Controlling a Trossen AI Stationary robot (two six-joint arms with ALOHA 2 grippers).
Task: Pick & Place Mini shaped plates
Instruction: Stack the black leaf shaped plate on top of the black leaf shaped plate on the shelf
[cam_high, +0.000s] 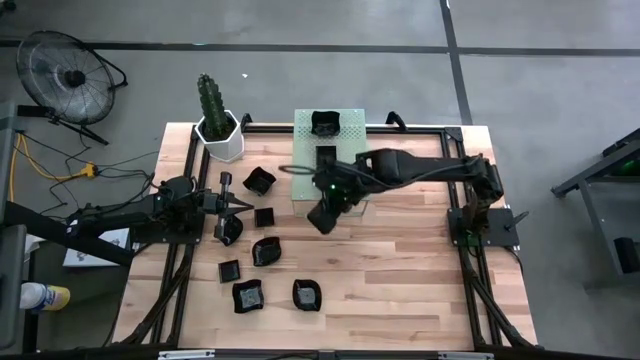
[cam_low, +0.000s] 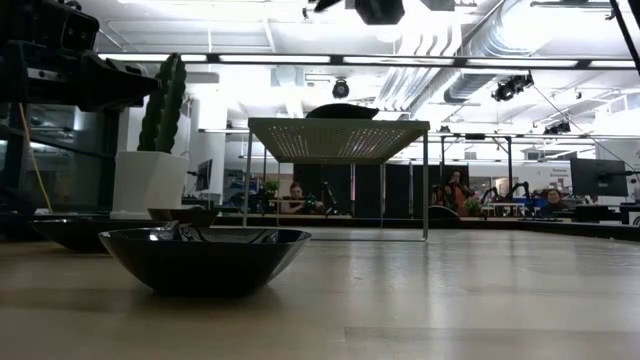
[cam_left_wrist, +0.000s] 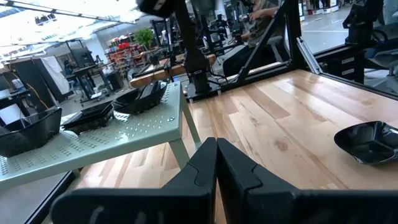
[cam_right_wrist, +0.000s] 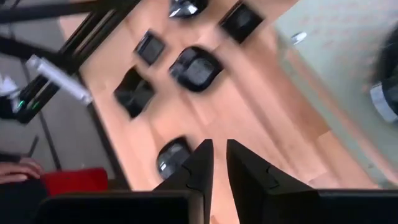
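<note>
Several small glossy black dishes lie on the wooden table left of centre, among them a square one, a round one and a wavy one. More dishes rest on the pale green perforated block; they also show in the left wrist view. My left gripper is shut and empty, raised above the table, beside the square dish. My right gripper hovers by the block's near left corner, empty, its fingers a narrow slit apart, pointing down over the dishes.
A white hexagonal cactus pot stands at the table's far left corner. A dark frame runs along the table's edges. Bare wood lies right of centre and toward the near edge. In the low view a black dish stands close in front.
</note>
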